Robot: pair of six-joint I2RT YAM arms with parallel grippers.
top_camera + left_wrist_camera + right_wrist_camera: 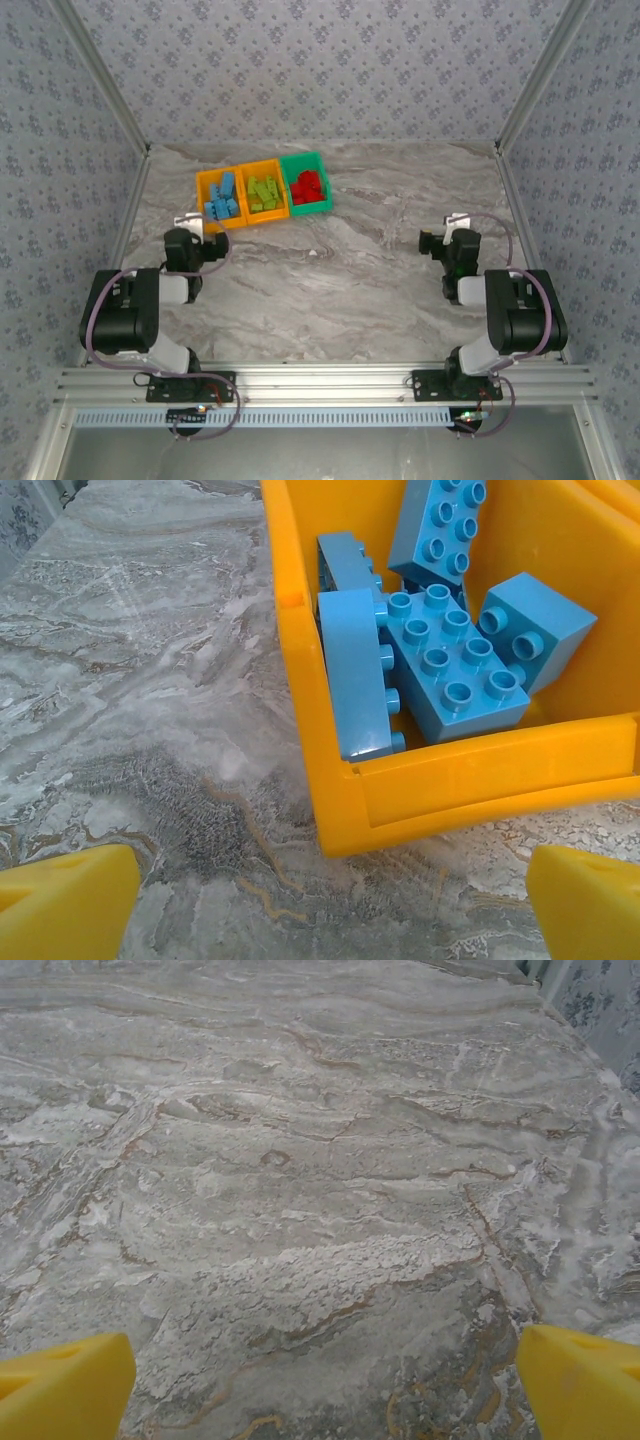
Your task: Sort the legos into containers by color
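Legos (263,193) in containers (214,176) — one color apiece

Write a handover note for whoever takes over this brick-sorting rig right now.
Left tool open, empty, just short of the left orange plastic bin. Right tool open, empty, over bare marble-pattern table.
Light blue studded plastic bricks lie in that bin, lime green bricks in the middle orange bin, red bricks in the green bin.
Done: every brick in view sorted. Left: seemingly nothing.
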